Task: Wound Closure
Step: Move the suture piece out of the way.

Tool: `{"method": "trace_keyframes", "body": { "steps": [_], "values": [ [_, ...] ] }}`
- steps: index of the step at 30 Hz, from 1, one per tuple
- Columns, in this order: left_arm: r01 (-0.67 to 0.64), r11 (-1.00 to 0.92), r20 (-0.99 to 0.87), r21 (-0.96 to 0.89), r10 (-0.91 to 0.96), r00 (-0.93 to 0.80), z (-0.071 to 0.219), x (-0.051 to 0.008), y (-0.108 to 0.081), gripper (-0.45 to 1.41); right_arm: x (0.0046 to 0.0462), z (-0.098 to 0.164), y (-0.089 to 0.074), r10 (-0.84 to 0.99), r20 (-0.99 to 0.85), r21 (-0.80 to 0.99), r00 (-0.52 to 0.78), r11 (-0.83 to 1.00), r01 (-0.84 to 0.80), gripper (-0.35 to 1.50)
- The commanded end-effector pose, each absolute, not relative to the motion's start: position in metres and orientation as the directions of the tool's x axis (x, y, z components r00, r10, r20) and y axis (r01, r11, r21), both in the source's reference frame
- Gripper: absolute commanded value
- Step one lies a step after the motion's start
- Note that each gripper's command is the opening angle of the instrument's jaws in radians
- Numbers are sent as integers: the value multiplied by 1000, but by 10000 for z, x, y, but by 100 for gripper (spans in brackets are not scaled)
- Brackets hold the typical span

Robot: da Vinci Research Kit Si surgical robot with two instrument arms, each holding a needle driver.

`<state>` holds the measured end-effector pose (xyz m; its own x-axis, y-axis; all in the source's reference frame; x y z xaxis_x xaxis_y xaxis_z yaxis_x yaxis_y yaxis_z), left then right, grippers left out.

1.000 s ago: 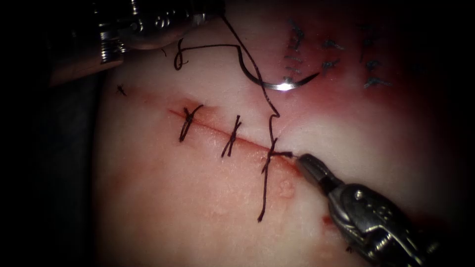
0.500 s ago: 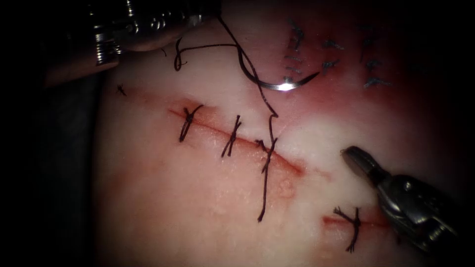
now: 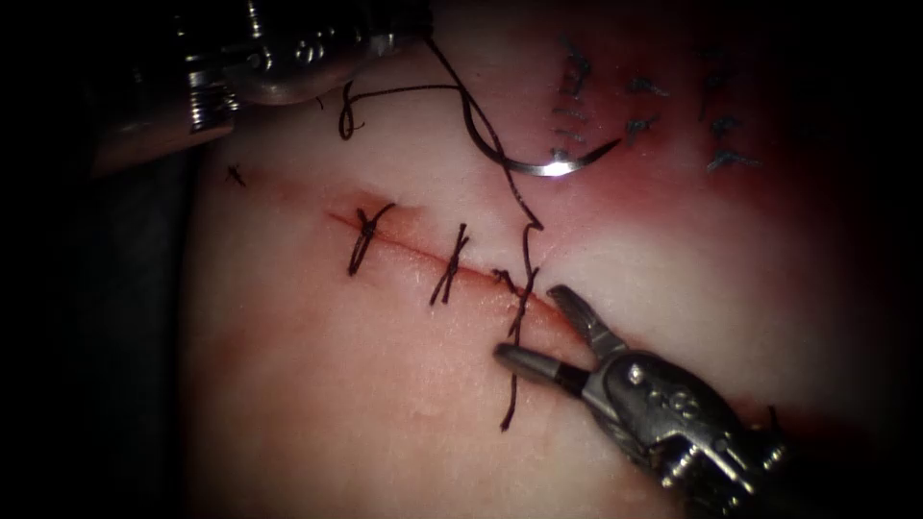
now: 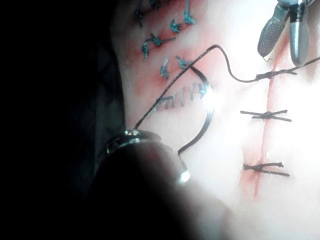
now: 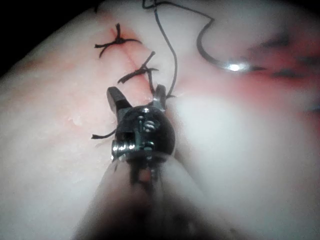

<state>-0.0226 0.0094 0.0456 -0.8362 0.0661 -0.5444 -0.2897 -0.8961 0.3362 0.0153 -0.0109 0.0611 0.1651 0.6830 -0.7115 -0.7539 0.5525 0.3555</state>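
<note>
Endoscope view: needle (image 3: pixel 538 163) lies free beyond thread (image 3: pixel 527 252).

**My count over the tissue**

I see two tools: my right tool (image 3: pixel 536 329) and my left tool (image 3: pixel 288 53). One curved needle (image 3: pixel 538 163). One long thread (image 3: pixel 490 144). Three dark stitches (image 3: pixel 368 231) cross one cut (image 3: pixel 413 252). Several blue-grey old stitches (image 3: pixel 639 120) lie beyond.
</note>
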Motion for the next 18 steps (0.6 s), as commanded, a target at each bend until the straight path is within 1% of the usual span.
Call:
{"method": "trace_keyframes", "body": {
  "steps": [1, 3, 7, 8, 9, 10, 11, 18],
  "values": [
    [-291, -895, -547, 338, 64, -834, 458, -231, 102, -35, 167, 617, -105, 679, -712, 344, 179, 560, -754, 106],
    [-290, -895, -547, 338, 64, -835, 458, -230, 101, -35, 172, 617, -104, 670, -716, 326, 199, 572, -753, 110],
    [-295, -894, -548, 337, 69, -833, 458, -231, 100, -35, 182, 618, -101, 666, -718, 314, 205, 572, -758, 110],
    [-295, -894, -548, 338, 69, -834, 458, -232, 100, -35, 185, 619, -99, 666, -717, 313, 204, 570, -760, 103],
    [-295, -894, -548, 338, 68, -834, 458, -232, 99, -35, 186, 620, -99, 666, -717, 313, 204, 569, -760, 91],
    [-295, -893, -548, 339, 68, -834, 458, -232, 99, -35, 186, 620, -98, 668, -715, 314, 205, 570, -759, 86],
    [-294, -893, -547, 339, 67, -834, 458, -232, 98, -35, 185, 621, -97, 668, -716, 315, 205, 571, -758, 74],
    [-288, -896, -550, 337, 61, -833, 458, -227, 96, -35, 173, 623, -94, 673, -708, 307, 216, 568, -763, 73]
  ]
}}
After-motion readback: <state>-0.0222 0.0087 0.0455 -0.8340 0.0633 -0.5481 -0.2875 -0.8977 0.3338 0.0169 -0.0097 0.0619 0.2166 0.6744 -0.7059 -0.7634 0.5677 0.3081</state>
